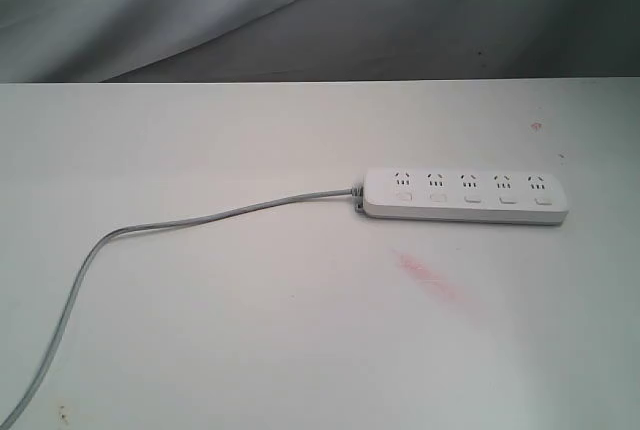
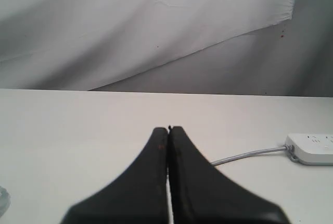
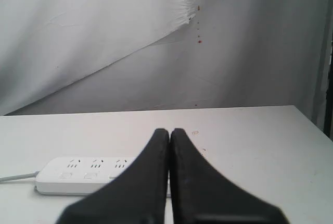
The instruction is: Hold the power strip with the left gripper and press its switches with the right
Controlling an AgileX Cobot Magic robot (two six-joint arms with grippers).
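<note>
The power strip [image 1: 466, 196], a long flat white plastic bar with rounded corners, lies right of centre on the matte white table [image 1: 250, 330], long axis left to right, sockets along its far edge, switches [image 1: 472, 197] along the near; any print is too small to read. Its light-grey cord [image 1: 200, 218] leaves the left end, curving to the near left. The left gripper [image 2: 168, 130] and the right gripper [image 3: 169, 131], tapering black claws, are each pressed together on nothing, apart from the strip.

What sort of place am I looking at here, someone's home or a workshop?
Likely a robot test bench: a plain white table, a grey cloth backdrop hung behind, and one power strip laid out.
</note>
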